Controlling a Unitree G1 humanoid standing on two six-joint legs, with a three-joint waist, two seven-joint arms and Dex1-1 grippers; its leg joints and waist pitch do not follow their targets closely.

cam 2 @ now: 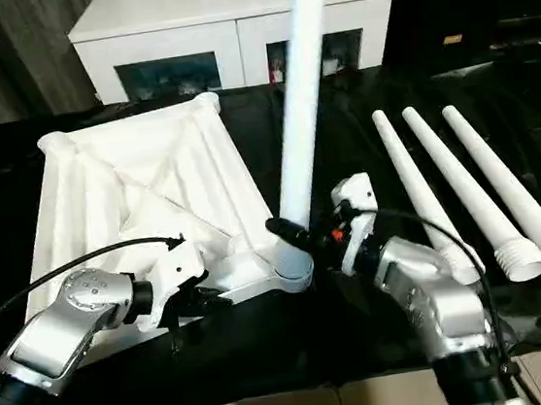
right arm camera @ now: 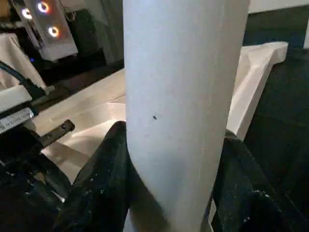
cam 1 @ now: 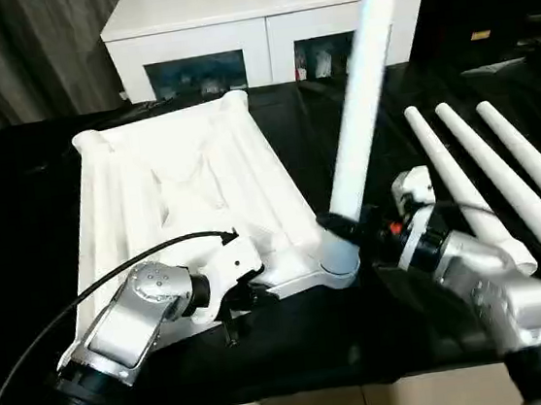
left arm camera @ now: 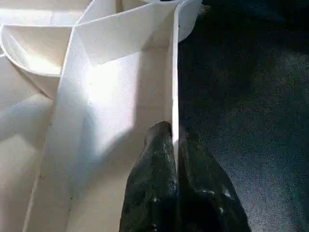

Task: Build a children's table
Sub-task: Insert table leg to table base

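Left eye view first: the small white plastic tabletop (cam 1: 177, 198), rectangular with rounded corners, lies upside down on the black cloth-covered work surface (cam 1: 15, 192), its ribbed underside facing up. At its near right corner one long white tapered plastic leg (cam 1: 361, 94) stands in the round corner socket (cam 1: 336, 259), leaning a little to the right as it rises. The right gripper (right arm camera: 169, 169) is clamped round the lower part of that leg, a black finger on each side, as the right wrist view shows plainly. The left gripper (left arm camera: 175, 159) pinches the thin rim wall of the tabletop along its near edge, its fingers closed with the wall between them, steadying the top.

Three more white tapered legs (cam 1: 503, 186) lie side by side on the cloth to the right, threaded ends toward the robot, well apart from the tabletop. Behind the work surface stands a white cabinet (cam 1: 259, 18) with glass doors.

The leg looks to be in the course of being screwed in, with three still to fit. The lean is the worry: if the thread has started off-axis, further turning could cross-thread or jam it. A slipping grip on the smooth leg would turn nothing, and the top could swivel on the cloth if the left pinch loosens.
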